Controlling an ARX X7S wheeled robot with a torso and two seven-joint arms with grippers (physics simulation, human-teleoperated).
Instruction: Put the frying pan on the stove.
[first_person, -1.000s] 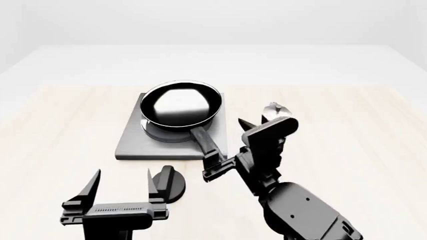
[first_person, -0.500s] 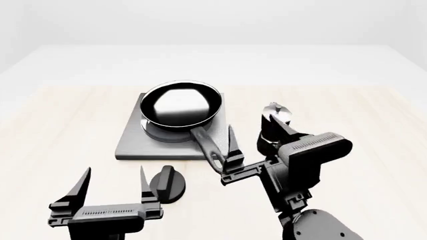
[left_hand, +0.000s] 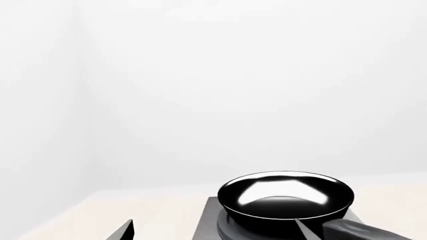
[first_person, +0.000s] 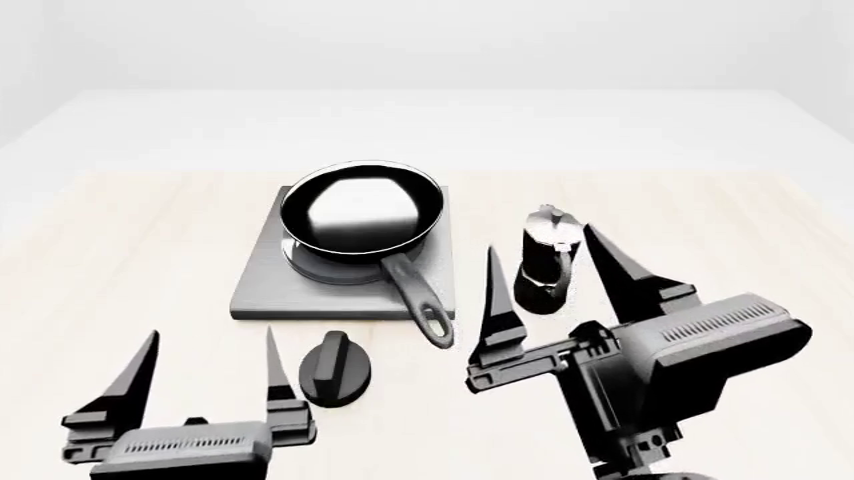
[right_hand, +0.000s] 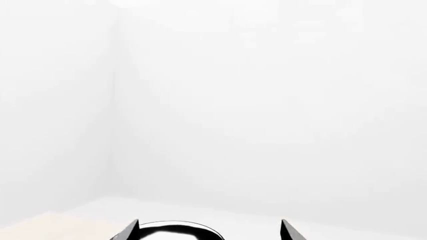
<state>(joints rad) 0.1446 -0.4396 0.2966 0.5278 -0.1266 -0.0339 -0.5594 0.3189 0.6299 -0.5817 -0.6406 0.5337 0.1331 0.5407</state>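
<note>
The glossy black frying pan (first_person: 362, 209) sits on the burner rings of the flat grey stove (first_person: 260, 285), its long handle (first_person: 414, 293) pointing toward me past the slab's near edge. The left wrist view shows the frying pan (left_hand: 285, 201) on the stove (left_hand: 208, 223) too. My right gripper (first_person: 545, 268) is open and empty, raised in front of me to the right of the handle and apart from it. Near the table's front edge, my left gripper (first_person: 211, 345) is also open, holding nothing. In the right wrist view only the frying pan rim (right_hand: 175, 230) peeks between the fingertips.
A small black-and-silver moka pot (first_person: 545, 255) stands right of the stove, just behind my right gripper's fingers. A black round knob (first_person: 334, 367) lies on the pale wooden table (first_person: 120, 260) in front of the stove, beside my left gripper.
My right gripper has let go of the pan handle, opened wide and drawn back up to the right. The left gripper has risen and drawn nearer. The pan stays on the stove.
</note>
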